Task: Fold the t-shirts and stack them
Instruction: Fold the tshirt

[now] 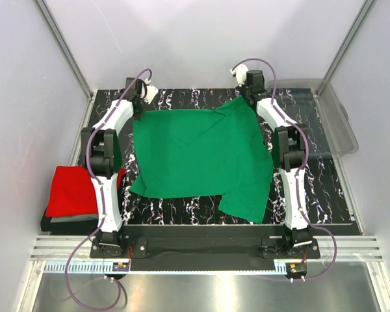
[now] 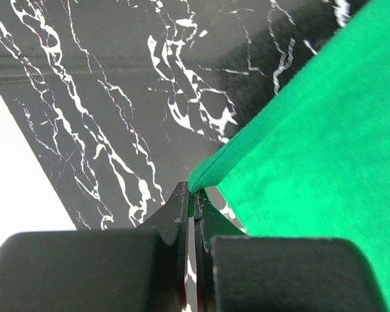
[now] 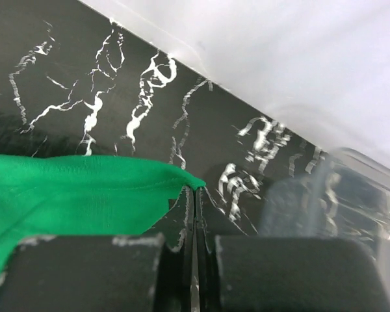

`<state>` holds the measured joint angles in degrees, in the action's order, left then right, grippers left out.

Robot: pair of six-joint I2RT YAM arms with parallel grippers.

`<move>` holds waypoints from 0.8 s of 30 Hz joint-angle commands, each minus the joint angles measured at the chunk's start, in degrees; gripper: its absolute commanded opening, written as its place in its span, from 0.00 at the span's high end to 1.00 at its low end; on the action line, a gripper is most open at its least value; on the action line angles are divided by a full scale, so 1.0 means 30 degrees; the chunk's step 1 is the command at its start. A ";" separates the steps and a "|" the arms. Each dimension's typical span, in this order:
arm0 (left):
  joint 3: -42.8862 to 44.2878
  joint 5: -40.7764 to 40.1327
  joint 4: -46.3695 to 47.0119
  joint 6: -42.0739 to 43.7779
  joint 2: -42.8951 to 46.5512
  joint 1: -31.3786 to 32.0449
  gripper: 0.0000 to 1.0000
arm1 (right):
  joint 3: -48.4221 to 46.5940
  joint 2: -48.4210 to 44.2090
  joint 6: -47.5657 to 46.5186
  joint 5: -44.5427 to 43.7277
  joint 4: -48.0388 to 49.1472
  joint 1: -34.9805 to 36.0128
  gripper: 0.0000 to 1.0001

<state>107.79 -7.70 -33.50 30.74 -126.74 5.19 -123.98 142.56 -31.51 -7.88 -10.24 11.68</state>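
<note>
A bright green t-shirt point(image 1: 198, 156) lies spread over the black marbled table, one sleeve hanging towards the near edge. My left gripper point(image 1: 140, 109) is shut on its far left corner; in the left wrist view the green t-shirt point(image 2: 318, 136) runs from the gripper point(image 2: 194, 192) up to the right. My right gripper point(image 1: 248, 96) is shut on the far right corner, and the right wrist view shows the green t-shirt point(image 3: 71, 192) pinched at the gripper point(image 3: 196, 188). A folded red t-shirt point(image 1: 75, 190) rests on a grey folded one point(image 1: 71, 219) at the left edge.
A clear plastic bin point(image 1: 331, 117) stands at the far right, also seen as the clear plastic bin point(image 3: 338, 195) close to my right gripper. White walls enclose the table on three sides. The arm bases sit on a black rail point(image 1: 201, 242) at the near edge.
</note>
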 commanded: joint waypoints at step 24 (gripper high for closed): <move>-0.4168 0.0634 0.0736 0.1705 0.5066 -0.0734 1.00 | 1.1208 -1.1161 0.0775 0.0341 -0.0366 -0.0027 1.00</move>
<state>96.62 -6.92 -33.28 34.70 -116.11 3.68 -92.23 115.15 -30.37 -7.46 -11.70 11.66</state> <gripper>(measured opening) 0.024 0.011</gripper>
